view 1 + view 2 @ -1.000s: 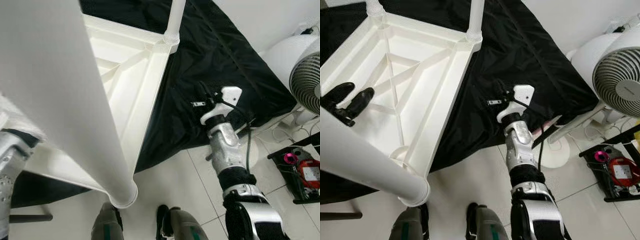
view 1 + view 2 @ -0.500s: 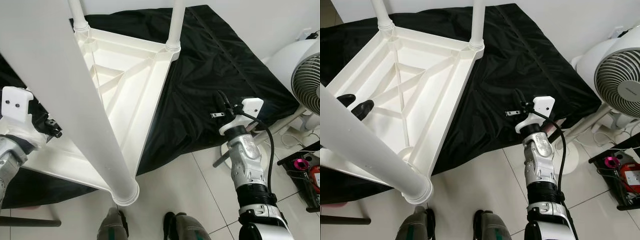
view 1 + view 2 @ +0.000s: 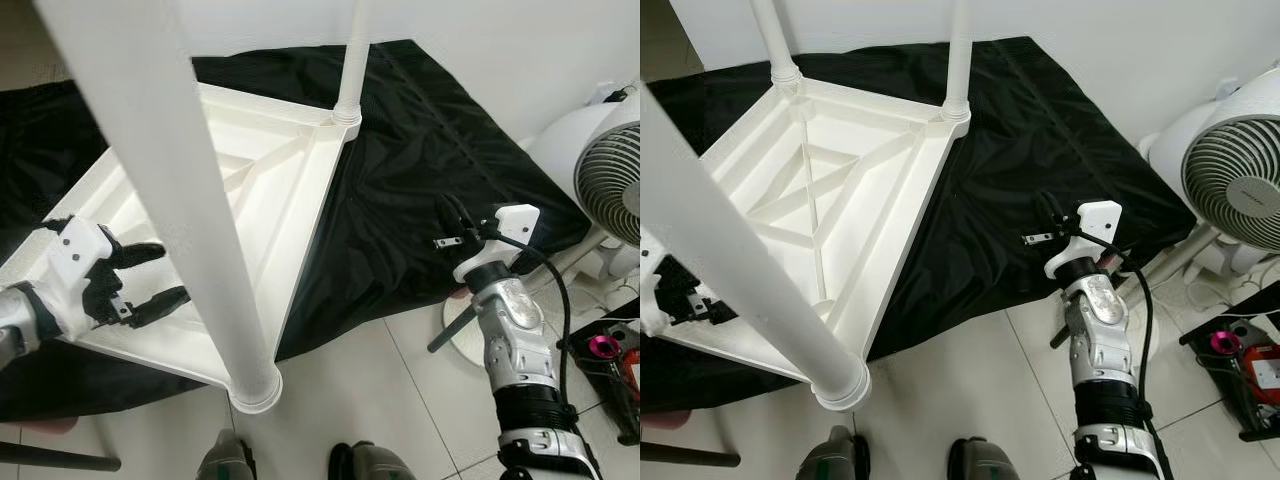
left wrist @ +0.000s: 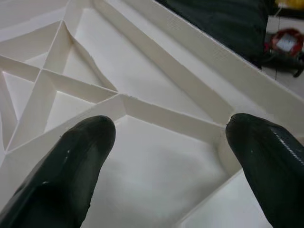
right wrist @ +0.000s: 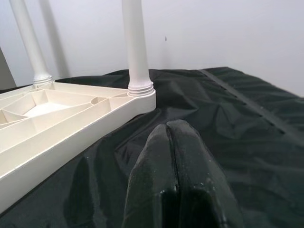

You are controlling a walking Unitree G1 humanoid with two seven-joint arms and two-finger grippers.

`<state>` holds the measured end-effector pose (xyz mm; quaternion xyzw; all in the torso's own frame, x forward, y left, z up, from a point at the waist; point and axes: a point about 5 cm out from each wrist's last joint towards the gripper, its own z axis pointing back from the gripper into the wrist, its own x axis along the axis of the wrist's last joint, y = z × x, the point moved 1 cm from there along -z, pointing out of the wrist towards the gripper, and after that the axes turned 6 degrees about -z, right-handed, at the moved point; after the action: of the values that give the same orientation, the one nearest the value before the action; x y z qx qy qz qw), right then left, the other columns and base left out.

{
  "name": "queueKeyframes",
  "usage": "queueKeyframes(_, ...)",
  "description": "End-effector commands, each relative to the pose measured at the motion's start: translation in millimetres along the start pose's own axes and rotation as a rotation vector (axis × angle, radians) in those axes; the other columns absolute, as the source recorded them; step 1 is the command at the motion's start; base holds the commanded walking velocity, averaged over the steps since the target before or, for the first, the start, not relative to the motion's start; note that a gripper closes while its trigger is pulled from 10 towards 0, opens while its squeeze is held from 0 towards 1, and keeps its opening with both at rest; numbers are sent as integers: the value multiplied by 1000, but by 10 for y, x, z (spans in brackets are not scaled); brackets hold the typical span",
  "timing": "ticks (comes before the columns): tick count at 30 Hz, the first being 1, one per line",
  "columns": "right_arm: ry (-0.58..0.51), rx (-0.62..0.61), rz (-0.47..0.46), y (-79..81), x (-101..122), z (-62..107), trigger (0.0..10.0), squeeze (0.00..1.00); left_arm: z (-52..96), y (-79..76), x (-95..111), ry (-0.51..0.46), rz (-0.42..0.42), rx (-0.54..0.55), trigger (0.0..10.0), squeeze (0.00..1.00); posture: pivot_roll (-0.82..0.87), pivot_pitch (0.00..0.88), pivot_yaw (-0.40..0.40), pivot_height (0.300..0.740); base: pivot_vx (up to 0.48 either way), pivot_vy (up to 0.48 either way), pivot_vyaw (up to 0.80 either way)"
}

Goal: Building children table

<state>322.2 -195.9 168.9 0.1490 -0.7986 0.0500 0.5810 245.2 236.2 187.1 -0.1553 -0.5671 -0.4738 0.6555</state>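
A white children's table lies upside down on a black sheet, ribbed underside up. Three legs stand up from its corners: a near leg large in the foreground, a far right leg and a far left leg. My left gripper is open over the near left edge of the underside, its fingers spread above a rib junction with nothing between them. My right gripper hangs shut and empty above the sheet, right of the table, pointing toward the far right leg.
A white standing fan is at the right, its base and cable by my right arm. A black tray with red and pink items lies on the tiled floor at the far right. My feet stand just before the near table corner.
The view has pulled back and tilted up, showing more of the table. My left gripper has come to the table's near left edge, fingers open. The right gripper stays shut over the sheet.
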Motion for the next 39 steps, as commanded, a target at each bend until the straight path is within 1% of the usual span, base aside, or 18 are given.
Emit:
queueKeyframes(1,18,1,-7,-6,-21,32,10000,0,4,-103,-85,35,-5,-117,10000,686,2,61,-4,740,0,0,0)
queueKeyframes(2,20,1,-5,-8,-20,34,10000,0,11,-124,-126,53,1,-130,10000,0,2,61,-4,740,0,0,0)
queueKeyframes(4,26,-1,-3,-13,-11,49,10000,0,44,-147,-195,69,14,-182,10000,0,-1,63,-2,740,0,0,0)
queueKeyframes(5,26,-1,-3,-13,-11,49,10000,0,44,-147,-195,69,14,-182,10000,0,-1,63,-2,740,0,0,0)
queueKeyframes(7,31,-5,2,-30,-5,64,10000,0,63,-160,-270,103,10,-211,10000,0,-2,63,-1,740,0,0,0)
queueKeyframes(11,34,-8,4,-33,-2,70,10000,0,36,-147,-351,147,-7,-202,10000,0,-5,63,1,740,0,0,0)
queueKeyframes(13,34,-8,4,-33,-2,70,10000,0,36,-147,-351,147,-7,-202,10000,0,-5,63,1,740,0,0,0)
queueKeyframes(16,34,-8,5,-19,3,70,10000,0,0,-135,-434,187,-45,-191,10000,0,-10,60,5,740,0,0,0)
queueKeyframes(24,35,-12,15,-28,10,70,10000,0,-22,-134,-499,205,-42,-205,10000,0,-15,57,9,740,0,0,0)
queueKeyframes(26,36,-13,18,-32,12,69,10000,0,-41,-136,-515,209,-41,-210,10000,0,-21,54,10,740,0,0,0)
queueKeyframes(28,36,-11,22,-9,19,59,10000,0,-134,-113,-544,198,-41,-196,10000,0,-48,43,22,740,0,0,0)
queueKeyframes(30,36,-11,22,-9,19,59,10000,0,-134,-113,-544,198,-41,-196,10000,0,-48,43,22,740,0,0,0)
queueKeyframes(32,37,-10,24,2,19,56,10000,0,-165,-104,-553,192,-41,-192,10000,0,-48,43,22,740,0,0,0)
queueKeyframes(33,40,-13,31,9,14,58,10000,0,-211,-102,-566,187,-36,-190,10000,0,-66,37,36,740,0,0,0)
queueKeyframes(34,40,-13,31,9,14,58,10000,0,-211,-102,-566,187,-36,-190,10000,0,-66,37,36,740,0,0,0)
queueKeyframes(35,44,-22,38,7,8,67,10000,0,-252,-101,-576,182,-26,-190,10000,0,-76,35,38,740,0,0,0)
queueKeyframes(37,44,-22,38,7,8,67,10000,0,-252,-101,-576,182,-26,-190,10000,0,-76,35,38,740,0,0,0)
queueKeyframes(39,48,-42,45,2,1,98,10000,0,-336,-85,-597,168,-15,-181,10000,0,-104,32,50,740,0,0,0)
